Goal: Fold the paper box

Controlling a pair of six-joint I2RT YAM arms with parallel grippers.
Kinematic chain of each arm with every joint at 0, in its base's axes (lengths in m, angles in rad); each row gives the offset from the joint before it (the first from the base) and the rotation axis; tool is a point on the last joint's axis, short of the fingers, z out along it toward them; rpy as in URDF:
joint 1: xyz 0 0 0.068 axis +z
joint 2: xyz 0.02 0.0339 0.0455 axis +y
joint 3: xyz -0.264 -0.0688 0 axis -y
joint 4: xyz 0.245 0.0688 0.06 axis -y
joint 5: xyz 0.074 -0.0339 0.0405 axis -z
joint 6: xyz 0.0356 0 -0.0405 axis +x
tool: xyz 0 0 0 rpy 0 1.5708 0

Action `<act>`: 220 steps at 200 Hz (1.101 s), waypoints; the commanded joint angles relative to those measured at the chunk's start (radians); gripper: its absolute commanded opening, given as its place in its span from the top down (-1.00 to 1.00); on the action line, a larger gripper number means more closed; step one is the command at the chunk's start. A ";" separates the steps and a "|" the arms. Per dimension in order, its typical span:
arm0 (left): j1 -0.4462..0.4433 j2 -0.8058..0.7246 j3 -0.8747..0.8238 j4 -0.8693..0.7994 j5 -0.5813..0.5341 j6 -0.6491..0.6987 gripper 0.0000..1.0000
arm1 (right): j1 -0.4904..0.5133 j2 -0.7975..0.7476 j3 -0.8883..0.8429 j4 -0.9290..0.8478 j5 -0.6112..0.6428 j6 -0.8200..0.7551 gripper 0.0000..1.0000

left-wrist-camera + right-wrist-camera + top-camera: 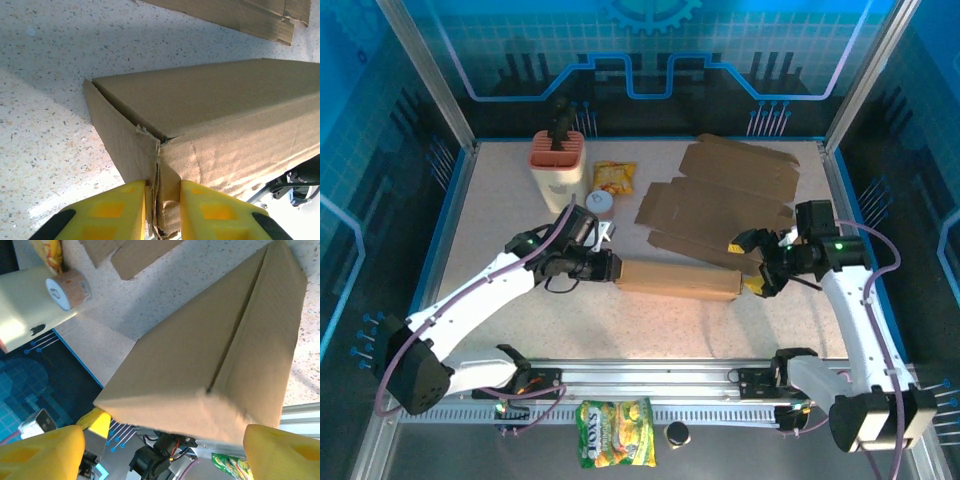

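One paper box [675,278], end flap pinched in near-shut left gripper [162,205]. Right gripper [752,265] spread wide at opposite end, holding nothing. Two flat cardboard sheets [740,165] [705,215], two snack bags [614,177] [616,447].

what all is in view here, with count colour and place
paper box: one, brown, mid-table, lying between the grippers
flat cardboard: count unclear, brown, far right of the table
container: one, cream with orange top, far left
snack packet: one, yellow, right of the container
small tub: one, white lid, in front of the packet
snack bag: one, green and yellow, near ledge between the arm bases
round thing: one, black, beside that bag
table: one, speckled white
left gripper: one, yellow fingers, shut on the box's left end
right gripper: one, yellow fingers, open at the box's right end
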 commanded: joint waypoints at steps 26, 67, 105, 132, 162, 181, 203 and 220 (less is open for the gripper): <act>-0.006 -0.009 -0.143 -0.106 -0.167 -0.072 0.52 | 0.038 0.136 -0.107 0.119 -0.050 -0.050 -0.56; 0.001 -0.031 -0.245 -0.020 -0.218 -0.193 0.34 | 0.228 0.092 -0.273 0.305 -0.017 0.151 -0.51; 0.052 -0.078 -0.222 -0.008 -0.228 -0.239 0.21 | 0.246 0.115 -0.218 0.231 0.133 -0.005 -0.58; 0.078 -0.120 -0.160 -0.015 -0.177 -0.271 0.12 | 0.163 0.143 -0.194 0.240 0.172 -0.206 -0.69; 0.114 -0.146 -0.144 0.046 -0.090 -0.341 0.01 | 0.159 0.292 -0.136 0.270 0.149 -0.342 -0.72; 0.136 -0.151 -0.181 0.110 -0.018 -0.446 -0.04 | 0.195 0.367 -0.079 0.268 0.175 -0.387 -0.70; 0.135 -0.185 -0.314 0.300 0.048 -0.677 -0.09 | 0.216 0.436 -0.052 0.251 0.179 -0.399 -0.69; 0.122 -0.190 -0.356 0.396 0.033 -0.766 -0.12 | 0.225 0.472 -0.039 0.231 0.193 -0.414 -0.69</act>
